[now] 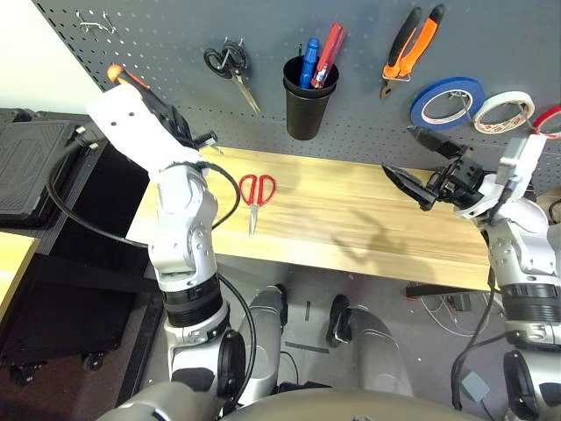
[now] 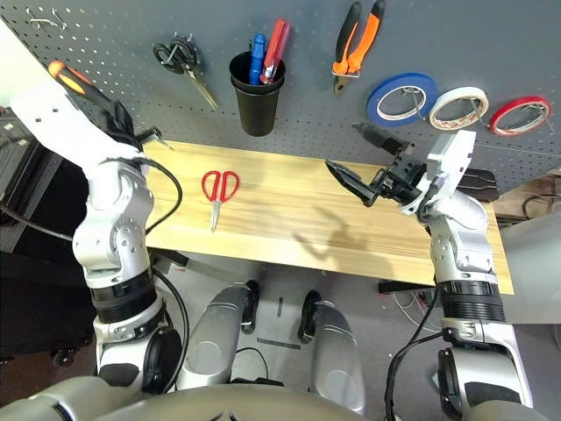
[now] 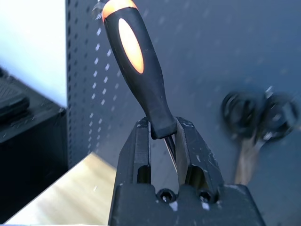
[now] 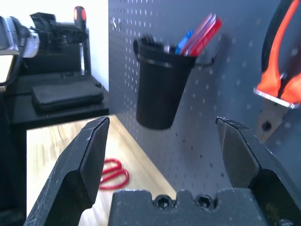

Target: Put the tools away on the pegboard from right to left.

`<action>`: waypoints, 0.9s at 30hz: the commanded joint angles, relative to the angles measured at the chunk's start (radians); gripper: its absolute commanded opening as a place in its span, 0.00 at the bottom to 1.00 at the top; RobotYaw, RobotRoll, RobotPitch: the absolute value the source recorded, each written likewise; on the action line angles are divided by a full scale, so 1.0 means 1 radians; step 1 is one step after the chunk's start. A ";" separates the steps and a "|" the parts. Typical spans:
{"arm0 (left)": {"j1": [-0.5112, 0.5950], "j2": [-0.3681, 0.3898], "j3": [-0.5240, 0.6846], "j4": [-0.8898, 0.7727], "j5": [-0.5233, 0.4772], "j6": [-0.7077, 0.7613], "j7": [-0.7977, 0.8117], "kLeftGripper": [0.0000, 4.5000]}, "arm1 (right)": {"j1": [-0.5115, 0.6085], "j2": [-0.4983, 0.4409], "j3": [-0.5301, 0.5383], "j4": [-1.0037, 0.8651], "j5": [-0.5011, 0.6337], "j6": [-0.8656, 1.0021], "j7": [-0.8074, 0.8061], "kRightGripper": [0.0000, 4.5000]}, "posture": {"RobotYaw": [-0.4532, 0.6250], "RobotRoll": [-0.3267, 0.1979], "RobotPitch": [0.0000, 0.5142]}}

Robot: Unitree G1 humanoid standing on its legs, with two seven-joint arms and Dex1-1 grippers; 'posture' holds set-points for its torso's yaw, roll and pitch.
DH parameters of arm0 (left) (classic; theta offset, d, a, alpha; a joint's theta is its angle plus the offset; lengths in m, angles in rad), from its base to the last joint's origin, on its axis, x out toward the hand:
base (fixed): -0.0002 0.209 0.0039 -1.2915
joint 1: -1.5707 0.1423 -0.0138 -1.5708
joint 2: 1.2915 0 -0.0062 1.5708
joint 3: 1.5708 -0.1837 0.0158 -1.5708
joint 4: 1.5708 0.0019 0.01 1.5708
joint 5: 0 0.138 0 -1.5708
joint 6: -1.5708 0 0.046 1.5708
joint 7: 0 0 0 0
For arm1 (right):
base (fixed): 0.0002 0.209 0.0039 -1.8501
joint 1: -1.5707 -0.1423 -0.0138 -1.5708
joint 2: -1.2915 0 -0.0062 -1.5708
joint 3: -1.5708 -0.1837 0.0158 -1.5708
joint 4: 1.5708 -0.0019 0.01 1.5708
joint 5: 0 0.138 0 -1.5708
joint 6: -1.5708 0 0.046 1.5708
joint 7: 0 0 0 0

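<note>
The pegboard (image 1: 351, 35) filled the back of the scene, dark grey and dotted with holes. Already on it hung the orange-and-black pliers (image 1: 410, 48) and the whitish tape roll (image 1: 504, 110), the latter between a blue roll (image 1: 448, 101) and a red one (image 2: 520, 115). Black-handled scissors (image 1: 230, 66) hung further left, and a black cup (image 1: 308, 96) holding pens sat between them and the pliers.

Below ran the wooden surface (image 1: 351, 219), bare but for the red-handled scissors (image 1: 256, 195) lying flat near its left part.

The left gripper (image 3: 163, 141) was raised by the board's left edge, its fingers clamped on the screwdriver (image 3: 136, 61) just where the handle meets the shaft, the black-and-orange handle pointing up and away. The right gripper (image 4: 160, 146) hovered over the right end of the surface, facing the cup, its fingers spread wide with nothing between them.

The grip looked risky: pinched at the narrow neck, the long handle could pivot or slide as the arm swung toward the cup. The cup was also already crowded, so the tip could catch on the pens or rim and knock the tool loose.
</note>
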 commanded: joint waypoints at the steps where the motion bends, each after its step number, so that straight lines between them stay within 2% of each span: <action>1: -0.051 0.011 0.006 -0.037 -0.018 0.026 -0.011 0.13 | 0.012 -0.010 -0.031 -0.067 0.044 0.063 -0.039 1.00 | 0.66 0.62 0.43; 13: -0.286 0.008 0.029 0.028 -0.059 0.024 -0.005 0.13 | -0.011 -0.009 -0.067 -0.068 0.039 0.076 -0.092 1.00 | 0.62 0.62 0.39; 20: -0.368 -0.013 0.018 0.086 -0.075 -0.004 -0.005 0.13 | -0.024 0.011 -0.052 -0.062 0.015 0.052 -0.111 1.00 | 0.61 0.62 0.38; 27: -0.396 -0.051 -0.022 0.181 -0.072 -0.079 -0.023 0.13 | -0.040 0.063 -0.016 -0.081 -0.023 0.033 -0.144 1.00 | 0.59 0.62 0.35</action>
